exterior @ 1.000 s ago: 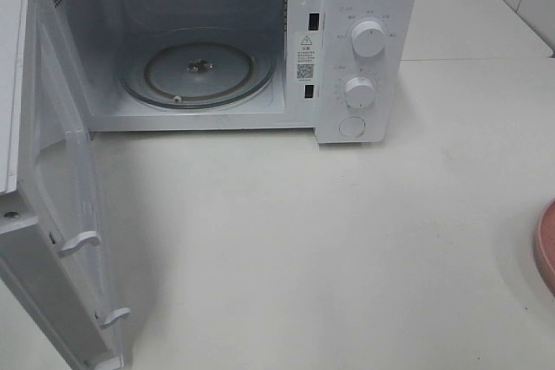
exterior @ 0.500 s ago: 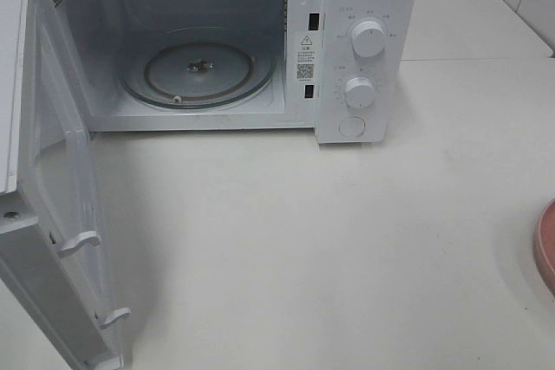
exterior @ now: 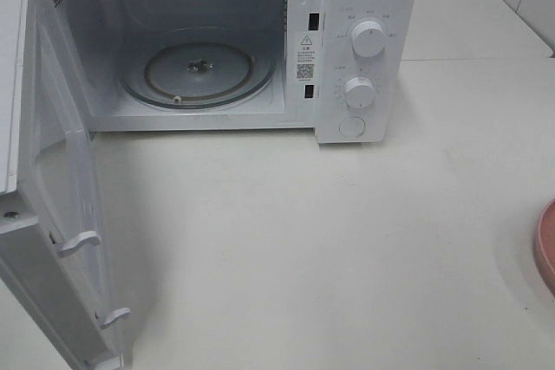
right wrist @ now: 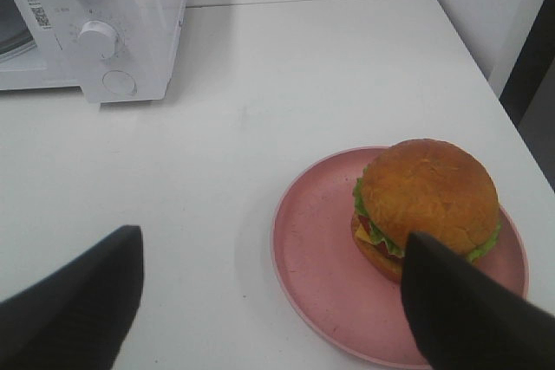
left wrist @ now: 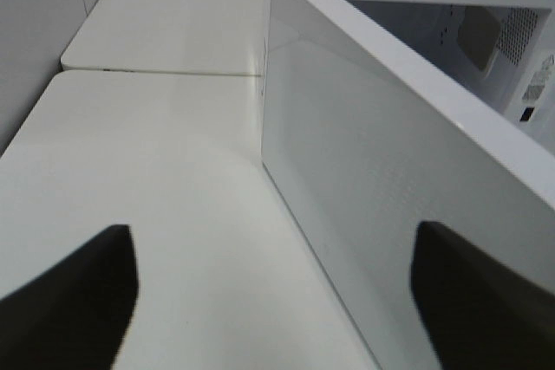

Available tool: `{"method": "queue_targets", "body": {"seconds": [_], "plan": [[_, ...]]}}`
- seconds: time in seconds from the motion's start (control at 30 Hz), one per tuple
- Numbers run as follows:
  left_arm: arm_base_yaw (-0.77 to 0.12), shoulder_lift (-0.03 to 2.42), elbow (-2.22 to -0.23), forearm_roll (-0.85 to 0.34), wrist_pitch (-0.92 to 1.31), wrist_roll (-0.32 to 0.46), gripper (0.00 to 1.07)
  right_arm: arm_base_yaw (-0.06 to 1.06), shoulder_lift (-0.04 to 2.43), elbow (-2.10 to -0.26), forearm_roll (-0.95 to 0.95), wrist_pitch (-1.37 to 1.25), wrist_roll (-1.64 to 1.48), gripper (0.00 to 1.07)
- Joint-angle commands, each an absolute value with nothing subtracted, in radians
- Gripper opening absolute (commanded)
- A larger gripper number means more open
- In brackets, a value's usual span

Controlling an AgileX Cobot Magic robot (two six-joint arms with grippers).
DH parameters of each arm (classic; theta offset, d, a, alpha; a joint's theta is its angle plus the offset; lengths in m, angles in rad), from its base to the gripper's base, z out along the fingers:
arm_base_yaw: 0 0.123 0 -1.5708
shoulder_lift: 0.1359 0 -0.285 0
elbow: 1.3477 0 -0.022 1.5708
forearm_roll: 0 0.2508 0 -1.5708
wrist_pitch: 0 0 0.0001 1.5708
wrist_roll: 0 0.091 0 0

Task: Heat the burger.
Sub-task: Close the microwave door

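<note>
The burger (right wrist: 425, 197), with a golden-brown bun, green lettuce and yellow cheese, sits on a pink plate (right wrist: 312, 240) on the white table. My right gripper (right wrist: 273, 305) hovers open just short of the plate, and one dark fingertip (right wrist: 473, 309) overlaps the burger's near side. The white microwave (exterior: 364, 49) stands at the back with its door (exterior: 52, 205) swung wide to the left and its glass turntable (exterior: 198, 71) bare. My left gripper (left wrist: 277, 301) is open beside the door's outer face (left wrist: 390, 205). Neither gripper shows in the exterior high view.
Only the plate's rim (exterior: 546, 244) shows at the right edge of the exterior high view. Two knobs (exterior: 368, 38) and a round button (exterior: 351, 126) sit on the microwave's right panel. A second table (left wrist: 173, 15) adjoins behind the left arm's side.
</note>
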State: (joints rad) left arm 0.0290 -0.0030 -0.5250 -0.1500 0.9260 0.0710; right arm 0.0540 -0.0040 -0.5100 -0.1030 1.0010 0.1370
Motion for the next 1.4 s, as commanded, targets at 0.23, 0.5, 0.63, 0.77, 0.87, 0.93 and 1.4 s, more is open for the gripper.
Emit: {"method": "queue_targets", "body": {"seconds": [0.23, 0.5, 0.63, 0.77, 0.87, 0.93, 1.4], "plan": [[0.03, 0.122, -0.533, -0.074, 0.737, 0.059, 0.0, 0.051, -0.029, -0.512, -0.099, 0.998, 0.127, 0.76], [0.03, 0.279, -0.454, 0.029, 0.43, 0.058, 0.0, 0.051, -0.029, -0.512, -0.099, 0.998, 0.127, 0.76], [0.03, 0.335, -0.384, 0.015, 0.263, 0.057, 0.0, 0.051, -0.029, -0.512, -0.099, 0.998, 0.127, 0.76], [0.03, 0.409, -0.299, 0.0, 0.045, 0.056, 0.0, 0.051, -0.029, -0.512, -0.099, 0.998, 0.127, 0.76], [0.03, 0.513, -0.208, -0.024, -0.203, 0.04, 0.0, 0.051, -0.029, -0.512, -0.099, 0.998, 0.127, 0.76], [0.03, 0.536, -0.194, -0.027, -0.245, 0.031, 0.0, 0.051, -0.029, -0.512, -0.099, 0.998, 0.127, 0.76], [0.03, 0.977, -0.168, 0.403, -0.676, -0.293, 0.0, 0.051, -0.029, -0.512, -0.099, 0.998, 0.127, 0.76]]}}
